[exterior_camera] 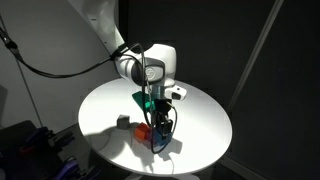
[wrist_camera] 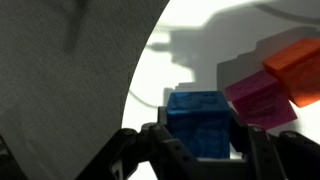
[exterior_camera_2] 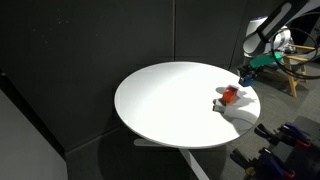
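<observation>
Currently the gripper (wrist_camera: 205, 142) is pinched on the blue block (wrist_camera: 200, 115), low over the white table (wrist_camera: 190, 50) near its edge; the magenta block (wrist_camera: 258, 98) and orange block (wrist_camera: 298, 65) lie to the right. The block is judged light, rigid and smooth: hold opposite flat faces, mid-height.

blue block (wrist_camera: 207, 120): plastic, smooth, faint sheen
magenta block (wrist_camera: 258, 98): plastic, matt
table (wrist_camera: 175, 60): white, smooth, matt
gripper fingers (wrist_camera: 165, 152): black, matt
</observation>
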Controlling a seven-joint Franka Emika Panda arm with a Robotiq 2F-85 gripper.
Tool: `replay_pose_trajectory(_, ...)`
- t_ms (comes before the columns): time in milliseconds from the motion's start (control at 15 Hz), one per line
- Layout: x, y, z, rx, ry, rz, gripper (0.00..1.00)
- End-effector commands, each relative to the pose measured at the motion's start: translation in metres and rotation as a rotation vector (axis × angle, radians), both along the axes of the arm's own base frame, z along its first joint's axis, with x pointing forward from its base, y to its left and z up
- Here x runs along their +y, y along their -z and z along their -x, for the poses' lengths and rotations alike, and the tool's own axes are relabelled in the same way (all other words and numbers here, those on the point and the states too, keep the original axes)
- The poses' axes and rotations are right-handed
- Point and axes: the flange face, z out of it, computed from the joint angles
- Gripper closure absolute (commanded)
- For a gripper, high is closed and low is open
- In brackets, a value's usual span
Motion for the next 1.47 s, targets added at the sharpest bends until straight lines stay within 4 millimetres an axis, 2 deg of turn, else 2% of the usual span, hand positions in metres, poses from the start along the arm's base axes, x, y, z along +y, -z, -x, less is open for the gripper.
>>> replay_pose_trajectory(0, 0.015, -0.020, 0.015, -0.011, -0.068, 0.012, 0.67)
replay_pose_trajectory(467, 0.042, -0.030, 0.031, -0.030, -0.221, 0.034, 0.67)
replay_pose_trajectory(800, 0.059, -0.029, 0.037, -0.046, -0.335, 0.019, 0.67)
replay_pose_trajectory(1000, 0.068, -0.027, 0.034, -0.040, -0.375, 0.008, 0.67)
replay_pose_trajectory(1400, 0.082, -0.021, 0.016, -0.024, -0.401, -0.006, 0.67)
